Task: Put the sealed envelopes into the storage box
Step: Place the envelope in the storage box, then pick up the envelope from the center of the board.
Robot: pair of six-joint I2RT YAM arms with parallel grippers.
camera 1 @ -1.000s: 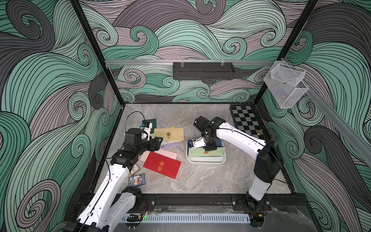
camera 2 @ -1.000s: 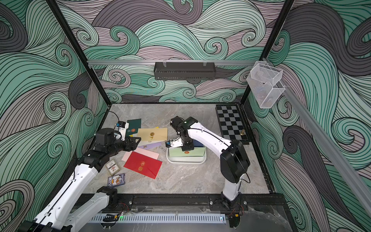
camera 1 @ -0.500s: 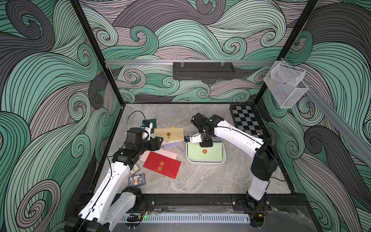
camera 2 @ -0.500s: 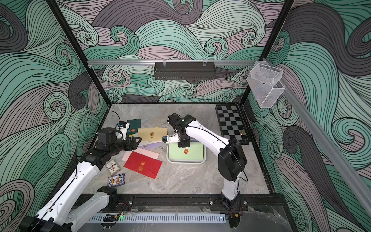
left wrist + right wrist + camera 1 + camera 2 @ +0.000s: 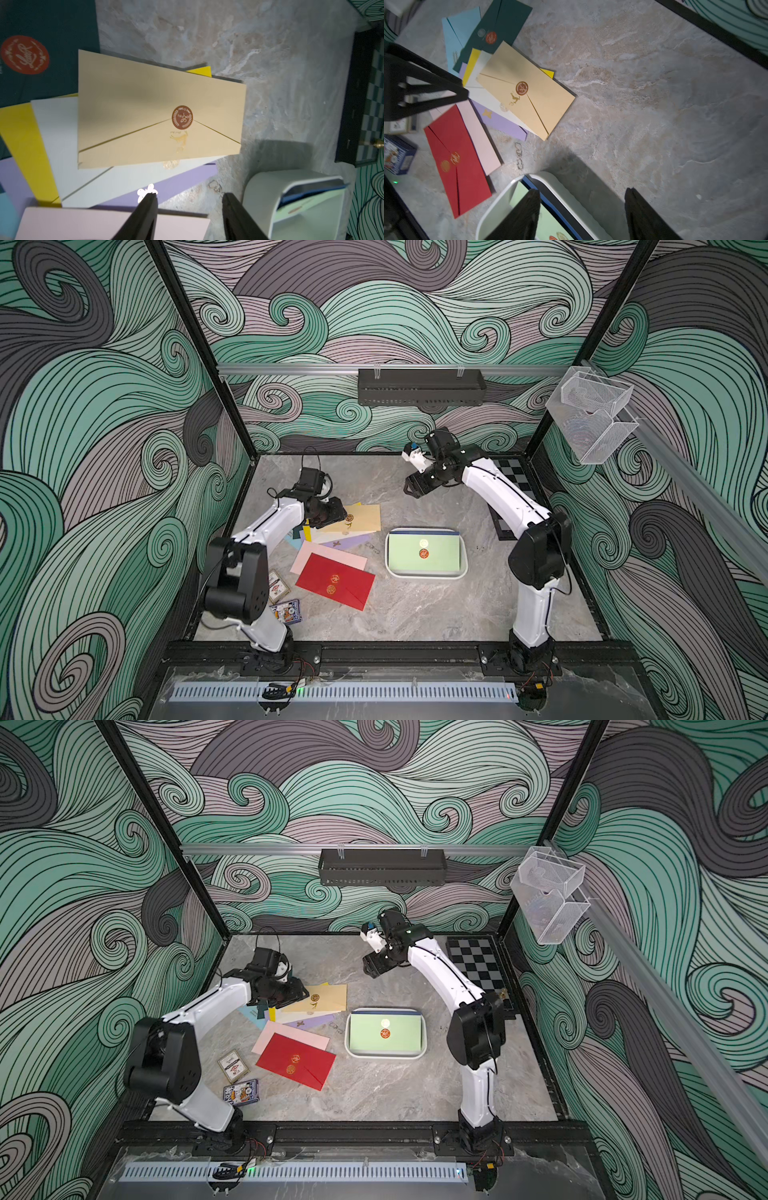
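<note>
— Jaws?
— The left gripper (image 5: 189,197) is spread and empty, with the sealed envelopes (image 5: 145,104) fanned just under and ahead of it.
— And the right gripper (image 5: 581,191)?
— Spread too, holding nothing. The storage box (image 5: 493,208) lies below it, a green envelope (image 5: 407,560) inside.

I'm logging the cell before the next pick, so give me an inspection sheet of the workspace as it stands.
Surface: marble tabletop, no spills seen.
Job's things: storage box holds a light green envelope over a blue envelope; red envelope, pink envelope, tan envelope and others fanned beside it.
Clutter: two card packs, chessboard.
Tools: left tool open over the fan; right tool open, raised, empty.
Cables: black cable loops at left wrist.
Surroundings: black shelf, white mesh basket, wave walls.
</note>
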